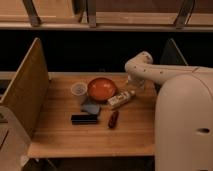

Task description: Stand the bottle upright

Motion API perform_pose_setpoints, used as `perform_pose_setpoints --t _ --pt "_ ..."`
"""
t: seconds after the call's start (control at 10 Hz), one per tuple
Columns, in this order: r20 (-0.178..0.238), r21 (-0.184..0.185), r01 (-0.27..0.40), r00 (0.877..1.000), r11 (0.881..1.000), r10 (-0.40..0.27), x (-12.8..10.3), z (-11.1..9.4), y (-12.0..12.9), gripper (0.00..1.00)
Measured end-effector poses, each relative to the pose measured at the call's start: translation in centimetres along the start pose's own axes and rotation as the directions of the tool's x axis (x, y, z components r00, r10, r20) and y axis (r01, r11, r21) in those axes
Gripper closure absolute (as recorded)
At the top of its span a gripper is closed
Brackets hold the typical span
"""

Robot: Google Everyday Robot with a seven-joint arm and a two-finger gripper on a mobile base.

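The whitish-cream bottle (120,99) with a darker label band lies on its side on the wooden table (60,135), just right of the orange bowl (101,89). My gripper (134,83) hangs at the end of the white arm, just above and to the right of the bottle's upper end, near the table's back right corner. It holds nothing that I can see.
A clear cup (78,90) stands left of the bowl. A blue-grey flat object (91,107) and a black rectangular object (84,119) lie in front of the bowl. A dark red elongated object (113,119) lies below the bottle. Wooden side panels flank the table.
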Motion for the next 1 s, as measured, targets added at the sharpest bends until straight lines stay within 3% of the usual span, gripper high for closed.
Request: perform_pose_setpoints --t 0.5,0.9,1.0 --pt "-0.084 0.041 0.013 0.996 0.999 -0.009 1.1 4.4 2.5 0.36" --pt "-0.142 0.08 -0.024 0.989 0.996 0.035 1.4 7.2 1.9 0.36" --pt "-0.154 0.095 -0.038 0.987 0.995 0.052 1.4 8.0 1.5 0.4"
